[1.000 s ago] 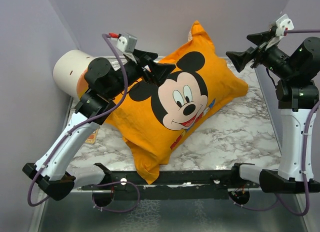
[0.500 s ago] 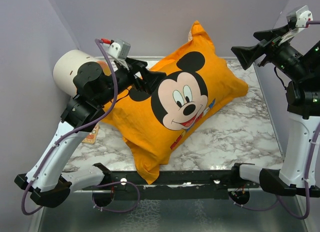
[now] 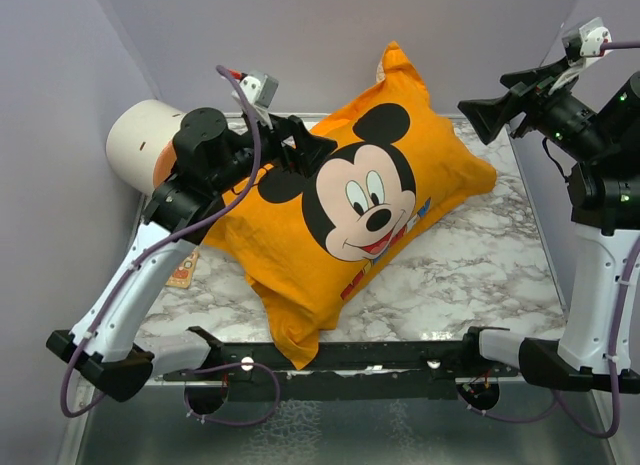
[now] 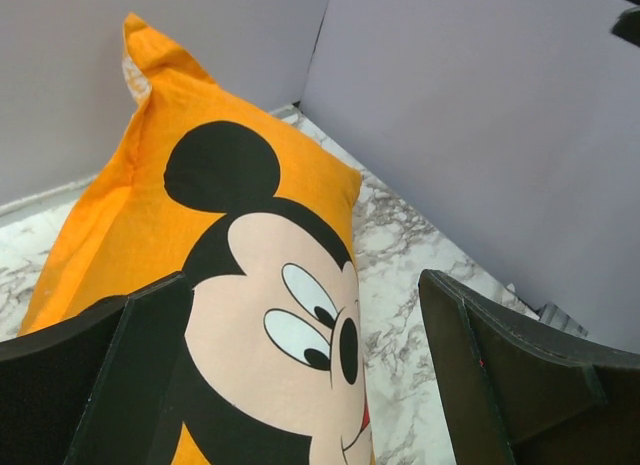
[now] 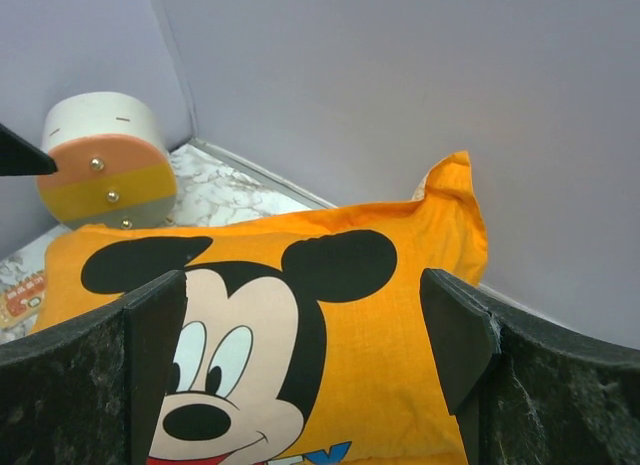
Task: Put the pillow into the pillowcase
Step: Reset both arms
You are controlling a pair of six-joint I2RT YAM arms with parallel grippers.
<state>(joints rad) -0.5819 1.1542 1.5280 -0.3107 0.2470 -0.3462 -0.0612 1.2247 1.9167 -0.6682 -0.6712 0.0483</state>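
The orange-yellow pillowcase (image 3: 300,255) lies plump and diagonal on the marble table, Mickey Mouse face up; it also fills the left wrist view (image 4: 130,215) and the right wrist view (image 5: 420,315). The pillow is hidden, apart from a pale sliver at the case's far corner (image 3: 381,73). My left gripper (image 3: 312,150) hovers over the case's left part beside Mickey's ear, jaws wide open and empty (image 4: 305,285). At the right, my right gripper (image 3: 492,100) is raised above and beyond the case's right edge, open, nothing between its fingers (image 5: 302,285).
A cream-and-orange cylinder (image 3: 140,145) lies on its side in the back left corner, seen too in the right wrist view (image 5: 100,155). A small printed card (image 3: 183,275) lies by the left edge. Lilac walls close the table (image 3: 480,255) on three sides.
My left gripper swung left, then back right over the pillowcase's left part. My right gripper moved only a little. Both stayed open; the pillowcase did not move.
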